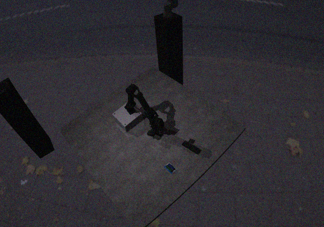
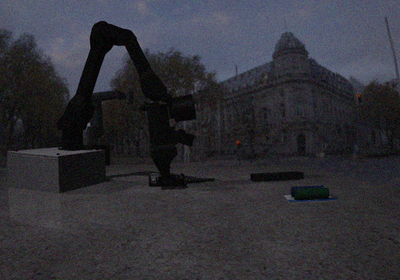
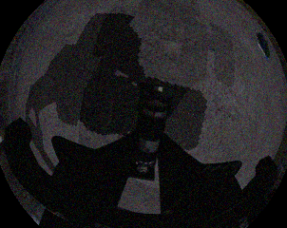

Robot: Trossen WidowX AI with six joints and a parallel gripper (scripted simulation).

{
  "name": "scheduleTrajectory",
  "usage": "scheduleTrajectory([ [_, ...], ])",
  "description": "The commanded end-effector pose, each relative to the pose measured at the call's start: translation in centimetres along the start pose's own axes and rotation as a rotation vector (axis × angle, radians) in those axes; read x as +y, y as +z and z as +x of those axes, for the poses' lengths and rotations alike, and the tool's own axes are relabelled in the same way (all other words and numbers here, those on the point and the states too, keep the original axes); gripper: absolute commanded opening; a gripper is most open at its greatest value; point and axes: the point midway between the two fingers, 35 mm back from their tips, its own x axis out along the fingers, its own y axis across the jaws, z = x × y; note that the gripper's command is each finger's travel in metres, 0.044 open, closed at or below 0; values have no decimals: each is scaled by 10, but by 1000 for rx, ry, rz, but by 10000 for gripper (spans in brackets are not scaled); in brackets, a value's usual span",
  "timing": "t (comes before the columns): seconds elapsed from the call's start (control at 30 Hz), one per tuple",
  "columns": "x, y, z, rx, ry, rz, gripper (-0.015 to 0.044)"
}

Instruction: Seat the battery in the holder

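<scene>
My gripper (image 2: pixel 168 179) (image 3: pixel 149 134) is shut on the battery and points straight down, low at the holder. The battery (image 3: pixel 154 111) is a dark cylinder with shiny bands, running away from the fingertips in the wrist view. The black holder (image 2: pixel 184 180) is on the ground around the fingertips; an open, frame-like end shows on its left in the exterior view. A small shiny coil-like part (image 3: pixel 144 166) shows below the battery in the wrist view. The fingers and darkness hide whether the battery lies flat, meets the spring or is under the lip.
A long black block (image 1: pixel 191 147) (image 2: pixel 276 176) lies beyond the holder. A green and blue pair of cylinders (image 1: pixel 169 168) (image 2: pixel 311 193) rests on a small card. The arm stands on a white box (image 1: pixel 126 118) (image 2: pixel 34 170). Dark pillars (image 1: pixel 20 117) (image 1: pixel 169 45) stand farther out.
</scene>
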Motion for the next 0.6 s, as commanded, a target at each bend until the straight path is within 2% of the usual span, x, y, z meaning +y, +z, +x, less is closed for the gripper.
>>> scheduleTrajectory([
  [0.0, 1, -6, 2, 50, 0, 5, 60],
  [0.57, 1, -1, 2, 109, 1, 3, 60],
])
